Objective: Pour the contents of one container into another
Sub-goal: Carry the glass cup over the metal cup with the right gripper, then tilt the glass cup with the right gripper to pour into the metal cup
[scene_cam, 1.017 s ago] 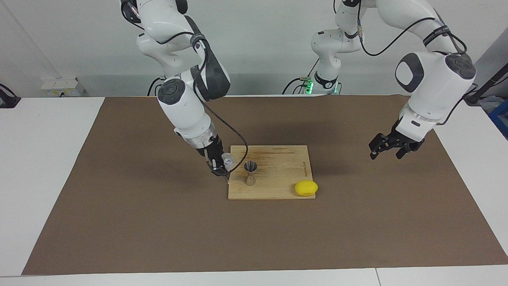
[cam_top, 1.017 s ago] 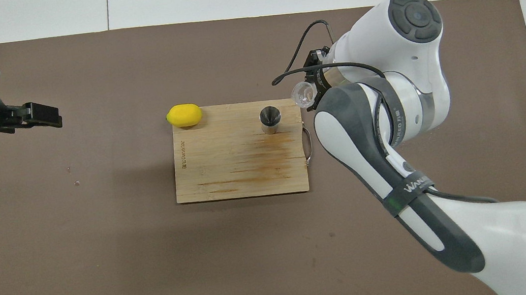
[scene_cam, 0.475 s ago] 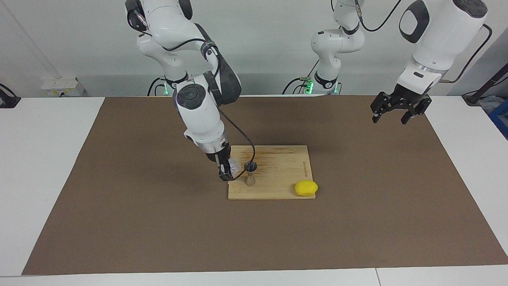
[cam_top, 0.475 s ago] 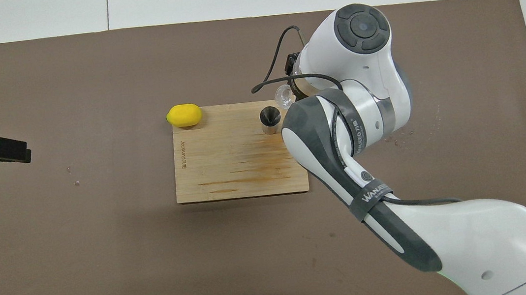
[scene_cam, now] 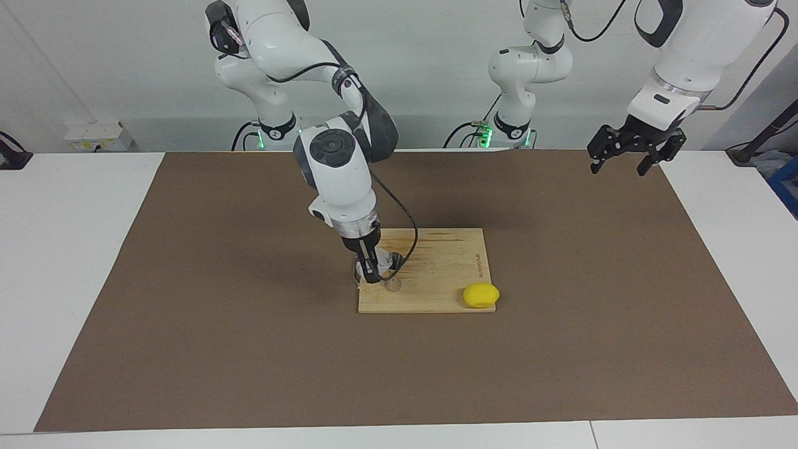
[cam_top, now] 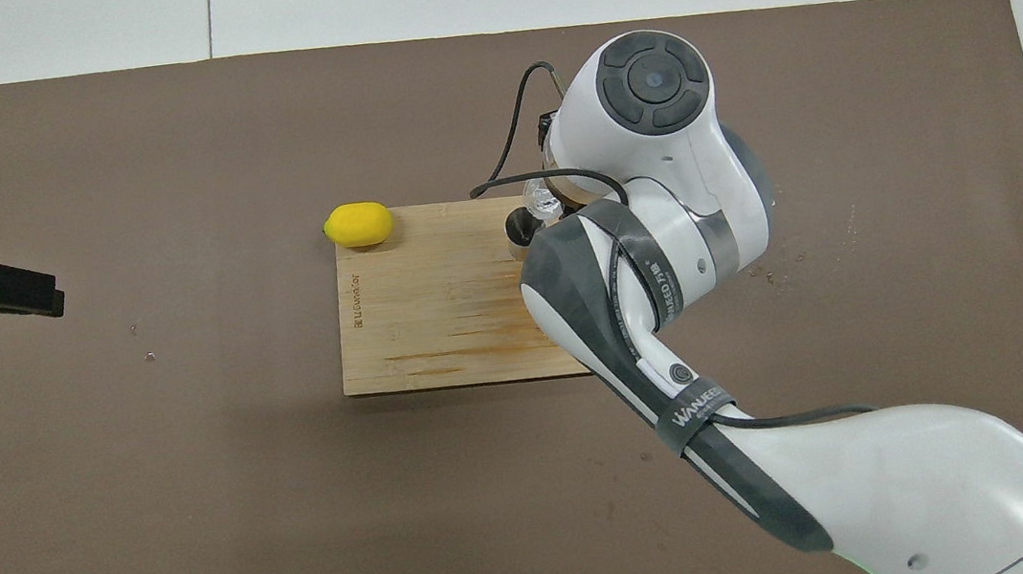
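Over the board's (scene_cam: 436, 293) corner toward the right arm's end, farther from the robots, the right gripper (scene_cam: 376, 269) is clamped on the glass cup (scene_cam: 388, 260), which is tipped right above the jigger (cam_top: 518, 226). That jigger stands on the board and is mostly hidden by the cup and the wrist, so only its rim and foot peek out. On the board's corner toward the left arm's end, also farther from the robots, sits the lemon (scene_cam: 480, 295). Well away from the board, up in the air over the mat's (scene_cam: 249, 362) left-arm end, the left gripper (scene_cam: 623, 159) waits with its jaws spread, holding nothing.
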### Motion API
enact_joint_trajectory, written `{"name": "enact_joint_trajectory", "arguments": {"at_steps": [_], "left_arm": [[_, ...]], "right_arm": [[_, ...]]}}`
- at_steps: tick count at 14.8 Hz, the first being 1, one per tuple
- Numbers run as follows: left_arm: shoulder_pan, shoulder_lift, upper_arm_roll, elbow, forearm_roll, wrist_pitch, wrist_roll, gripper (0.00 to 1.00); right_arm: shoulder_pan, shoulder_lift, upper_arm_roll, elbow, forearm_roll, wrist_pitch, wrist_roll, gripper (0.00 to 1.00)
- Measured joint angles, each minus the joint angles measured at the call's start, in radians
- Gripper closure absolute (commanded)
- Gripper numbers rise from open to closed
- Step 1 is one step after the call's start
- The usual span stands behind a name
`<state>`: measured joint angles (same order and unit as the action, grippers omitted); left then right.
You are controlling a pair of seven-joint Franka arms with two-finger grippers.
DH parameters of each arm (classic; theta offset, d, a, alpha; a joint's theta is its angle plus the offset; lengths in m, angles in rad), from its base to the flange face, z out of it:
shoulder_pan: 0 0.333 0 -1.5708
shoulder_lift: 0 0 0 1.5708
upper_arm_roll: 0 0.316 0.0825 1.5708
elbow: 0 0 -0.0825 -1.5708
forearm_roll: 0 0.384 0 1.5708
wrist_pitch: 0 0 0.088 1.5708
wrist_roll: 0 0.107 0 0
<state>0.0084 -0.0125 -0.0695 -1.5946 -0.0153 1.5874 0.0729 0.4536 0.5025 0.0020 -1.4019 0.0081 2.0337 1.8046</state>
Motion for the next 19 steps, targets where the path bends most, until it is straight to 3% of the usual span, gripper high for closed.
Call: {"name": "enact_joint_trajectory", "arguments": {"at_steps": [11, 19], "left_arm": [[0.0, 0.0, 0.0, 0.0, -0.002, 0.001, 0.0, 0.0], [0.0, 0.0, 0.0, 0.0, -0.003, 0.001, 0.0, 0.0]], "right_arm": [[0.043, 0.004, 0.001, -0.004, -0.147, -0.022, 0.0, 0.67], [0.047, 0.004, 0.001, -0.009, -0.174, -0.031, 0.0, 0.67]]}}
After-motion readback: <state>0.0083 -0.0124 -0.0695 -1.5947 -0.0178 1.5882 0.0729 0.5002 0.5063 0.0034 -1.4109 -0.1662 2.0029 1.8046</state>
